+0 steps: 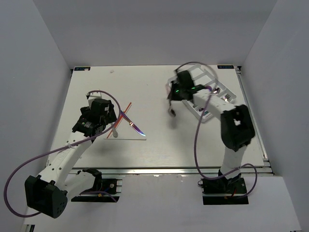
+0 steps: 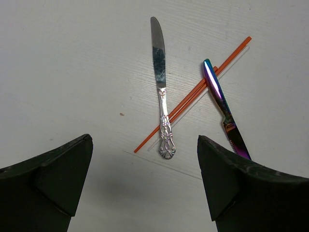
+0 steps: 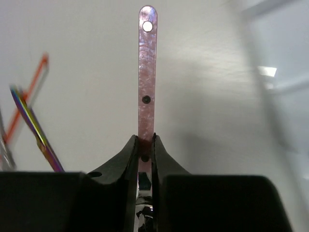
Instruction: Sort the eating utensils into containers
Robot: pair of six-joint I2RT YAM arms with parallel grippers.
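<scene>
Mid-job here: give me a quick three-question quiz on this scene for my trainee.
1. True or false: the right tool is shut on a pink-handled utensil.
2. Fill in: the left tool is ___ (open or shut).
3. Which is absent from the left wrist view? A. silver knife B. iridescent knife C. fork
Key: 1 true; 2 open; 3 C.
</scene>
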